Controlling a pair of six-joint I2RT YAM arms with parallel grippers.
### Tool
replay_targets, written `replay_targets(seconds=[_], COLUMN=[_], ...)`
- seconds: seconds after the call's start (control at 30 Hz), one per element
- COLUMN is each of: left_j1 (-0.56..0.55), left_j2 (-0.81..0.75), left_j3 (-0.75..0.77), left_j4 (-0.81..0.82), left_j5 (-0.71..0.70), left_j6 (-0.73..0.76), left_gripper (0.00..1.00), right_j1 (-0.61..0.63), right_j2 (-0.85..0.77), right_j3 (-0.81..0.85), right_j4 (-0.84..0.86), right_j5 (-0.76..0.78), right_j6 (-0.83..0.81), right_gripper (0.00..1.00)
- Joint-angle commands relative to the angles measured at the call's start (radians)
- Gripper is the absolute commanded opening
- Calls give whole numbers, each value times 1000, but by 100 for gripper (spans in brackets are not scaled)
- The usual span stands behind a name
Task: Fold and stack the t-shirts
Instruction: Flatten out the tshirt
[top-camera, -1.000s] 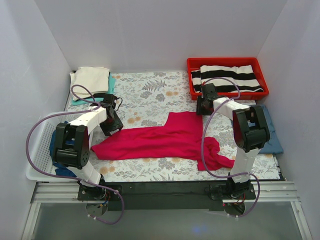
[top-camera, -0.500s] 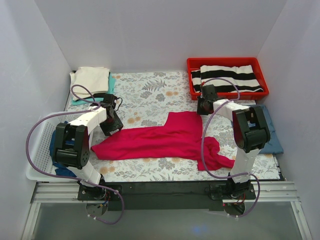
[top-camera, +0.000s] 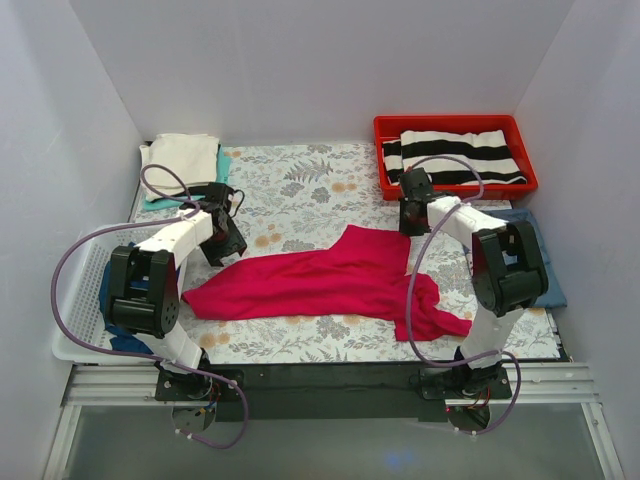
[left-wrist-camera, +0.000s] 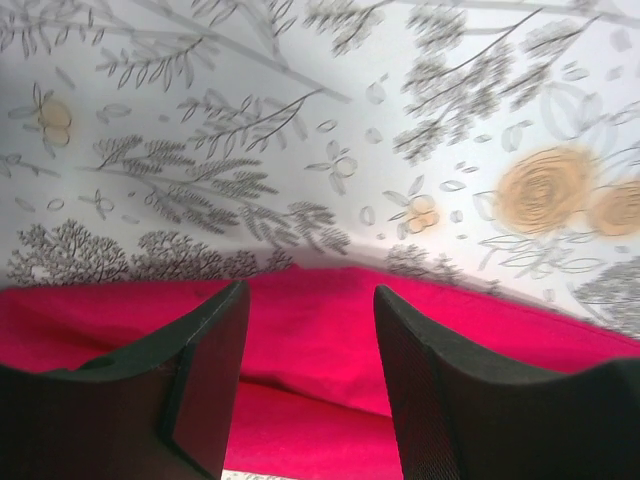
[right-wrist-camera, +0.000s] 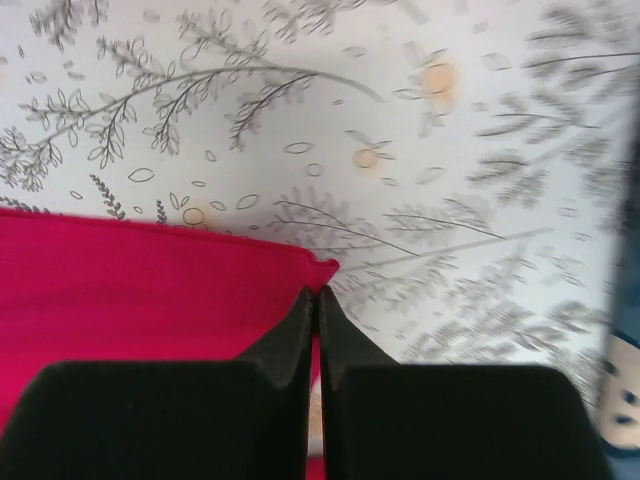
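A large crimson-red t-shirt (top-camera: 320, 280) lies spread across the floral mat (top-camera: 300, 190), bunched at its near right end. My right gripper (top-camera: 410, 228) is shut on the shirt's far right corner; in the right wrist view the jaws (right-wrist-camera: 318, 292) pinch the red hem (right-wrist-camera: 130, 290). My left gripper (top-camera: 236, 250) stands open over the shirt's far left edge, red cloth (left-wrist-camera: 310, 350) showing between the fingers (left-wrist-camera: 215, 370). A cream folded tee (top-camera: 183, 157) rests on a teal one (top-camera: 224, 168) at the back left. A navy tee (top-camera: 107, 285) sits in the white basket.
A red tray (top-camera: 385, 125) at the back right holds a black-and-white striped shirt (top-camera: 455, 155). A blue-grey cloth (top-camera: 542, 275) lies at the right edge. The white basket (top-camera: 75, 320) stands at the near left. White walls close in three sides.
My right gripper has shut on the red shirt's far right corner and shifted slightly, tugging that corner. The left gripper has hardly moved and stays open.
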Motion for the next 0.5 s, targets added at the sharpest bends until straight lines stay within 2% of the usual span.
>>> replay_targets(seconds=[0.0, 0.27, 0.47], left_j1=[0, 0, 0], left_j2=[-56, -24, 75], left_j3=[80, 161, 186], left_j4=[40, 56, 88], left_j5=[31, 71, 152], left_j6=[28, 40, 38], left_gripper=[52, 53, 53], right_j1=[-10, -79, -119], right_j2=[-147, -290, -345], right_j3=[103, 212, 193], right_j4=[-116, -164, -167], right_j5=[203, 374, 345], right_j6=[8, 24, 25], right_gripper=[1, 1, 1])
